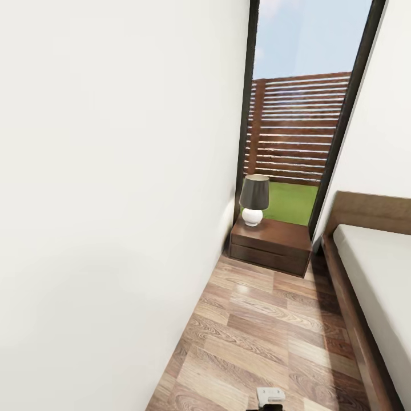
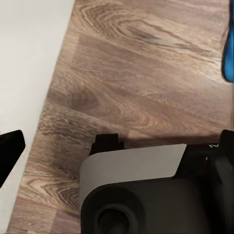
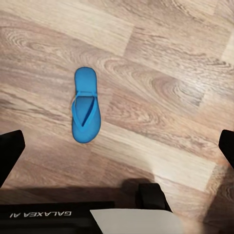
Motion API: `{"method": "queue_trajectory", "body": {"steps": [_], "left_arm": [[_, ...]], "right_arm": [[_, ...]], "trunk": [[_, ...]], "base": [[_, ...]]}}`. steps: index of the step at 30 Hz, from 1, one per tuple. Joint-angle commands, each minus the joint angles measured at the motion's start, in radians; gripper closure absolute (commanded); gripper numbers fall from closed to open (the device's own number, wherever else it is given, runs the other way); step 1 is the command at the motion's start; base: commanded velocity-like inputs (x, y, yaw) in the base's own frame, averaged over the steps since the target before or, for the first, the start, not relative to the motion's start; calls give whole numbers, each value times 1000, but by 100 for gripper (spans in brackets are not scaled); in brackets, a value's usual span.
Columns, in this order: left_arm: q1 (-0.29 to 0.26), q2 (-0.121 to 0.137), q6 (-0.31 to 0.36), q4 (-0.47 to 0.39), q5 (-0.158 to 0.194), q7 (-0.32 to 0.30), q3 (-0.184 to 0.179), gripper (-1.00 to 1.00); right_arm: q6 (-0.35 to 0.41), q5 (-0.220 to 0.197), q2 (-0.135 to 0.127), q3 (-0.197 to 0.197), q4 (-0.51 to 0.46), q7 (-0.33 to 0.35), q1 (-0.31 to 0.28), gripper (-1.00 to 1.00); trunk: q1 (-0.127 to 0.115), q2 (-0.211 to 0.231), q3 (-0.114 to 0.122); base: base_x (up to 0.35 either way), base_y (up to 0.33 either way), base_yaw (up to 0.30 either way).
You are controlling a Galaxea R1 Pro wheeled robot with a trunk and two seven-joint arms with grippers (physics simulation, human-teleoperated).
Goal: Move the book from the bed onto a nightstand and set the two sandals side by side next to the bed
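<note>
At the far end of the narrow aisle, in the middle of your head view, the nightstand (image 1: 273,244) stands against the tall dark-framed window (image 1: 308,108), with a lamp (image 1: 254,199) on its glossy top: dark shade over a round white base. The white wall (image 1: 114,188) fills the left of that frame, and the bed (image 1: 374,285) runs down the right edge, its dark frame beside the wood-plank floor (image 1: 262,337) and its off-white mattress bare as far as you can see it.

In your right wrist view one blue sandal (image 3: 85,105) lies flat on the planks, left of centre in the frame, straps up, apart from everything else. The right tool's (image 3: 117,151) dark fingertips (image 3: 9,153) sit at the two side edges of that frame, spread wide and holding nothing.

In your left wrist view a strip of blue (image 2: 228,53) shows at the upper right edge, cut off by the frame. The left tool (image 2: 117,151) likewise has its dark tips at the side edges, released and empty, above the robot's grey and black body (image 2: 146,195) and the floor beside the wall.
</note>
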Motion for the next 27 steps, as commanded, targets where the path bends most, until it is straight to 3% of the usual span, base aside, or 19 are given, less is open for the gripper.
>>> {"method": "queue_trajectory", "body": {"steps": [1,3,4,6,7,12,16,20,27], "left_arm": [[-2,0,36,-35,-3,0,-17,-100],[-4,0,92,-101,-6,1,-54,-100],[-5,1,151,-169,-8,1,-90,-100],[-7,-1,211,-238,-10,2,-117,-100],[-7,-1,211,-238,-10,2,-117,-100],[-30,-2,339,-398,-12,2,-151,-100],[-65,-3,382,-445,-15,1,-160,-100],[-111,-3,403,-443,-17,-1,-170,-100],[-187,-14,393,-302,-16,-3,-213,-100]], "right_arm": [[6,-2,0,0,-1,-4,0,-100],[6,-2,1,0,2,-4,0,-100],[6,-2,1,0,4,-4,-1,-100],[6,-2,1,0,6,-4,-1,-100],[6,-2,1,0,6,-4,-1,-100],[6,-2,-1,0,9,-4,-1,-100],[4,-2,-1,1,9,-4,-1,-100],[2,-1,-2,3,10,-3,-1,-100],[-2,0,-2,5,10,-2,-1,-100]], "trunk": [[0,-1,-1],[0,-1,-1],[0,-1,-1],[0,-1,-1],[0,-1,-1],[0,-1,-1],[0,-1,-1],[0,-1,-1],[0,-1,-1]], "base": [[0,0,0],[0,0,0],[0,0,0],[0,0,0],[0,0,0],[0,0,0],[0,0,0],[0,0,0],[0,0,0]]}}
